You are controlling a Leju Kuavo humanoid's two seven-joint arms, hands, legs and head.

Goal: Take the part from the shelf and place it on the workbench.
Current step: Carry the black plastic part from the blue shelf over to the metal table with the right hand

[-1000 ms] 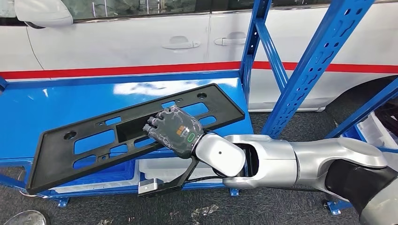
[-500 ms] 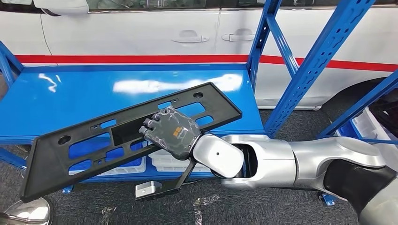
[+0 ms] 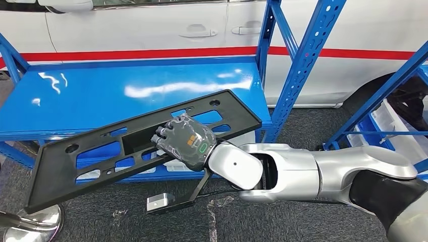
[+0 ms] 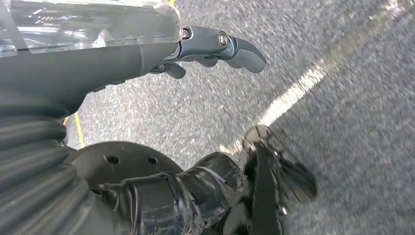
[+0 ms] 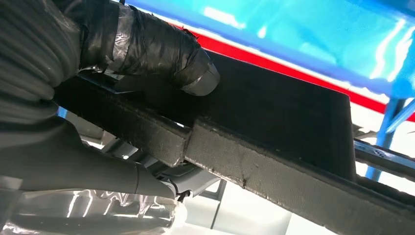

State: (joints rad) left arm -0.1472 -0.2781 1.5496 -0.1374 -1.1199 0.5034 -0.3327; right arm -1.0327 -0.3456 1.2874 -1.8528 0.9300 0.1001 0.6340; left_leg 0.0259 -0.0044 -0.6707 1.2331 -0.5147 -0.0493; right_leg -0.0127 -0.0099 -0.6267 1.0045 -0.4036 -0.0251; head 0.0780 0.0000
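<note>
Grey speckled carpet (image 3: 282, 222) runs under a glossy blue metal shelf (image 3: 101, 101) framed by perforated blue uprights (image 3: 303, 70), and behind that stands a white car with a red stripe (image 3: 151, 30) along its side. Out in front of the shelf, the right hand (image 3: 185, 142) is clamped on the long flat black plastic part with rectangular cut-outs and round holes (image 3: 101, 151). Its dark fingers (image 3: 161, 135) hook into the wide central opening from above, and in the right wrist view the tape-wrapped thumb (image 5: 161, 54) presses against the part's underside (image 5: 274, 112). The part is tilted: the end beyond the fingers hangs low over the carpet past the shelf's front edge, and the end nearer the silver forearm (image 3: 313, 174) rises over the shelf surface. Whether it touches the shelf anywhere cannot be told. Just below the wrist, a small grey camera block on a black bracket (image 3: 160, 201) hangs over the carpet. The left hand (image 4: 210, 49) hangs above the floor with its fingers curled loosely, apart, and holds nothing. A pale painted line (image 4: 313, 78) crosses the carpet beyond its fingertips.
</note>
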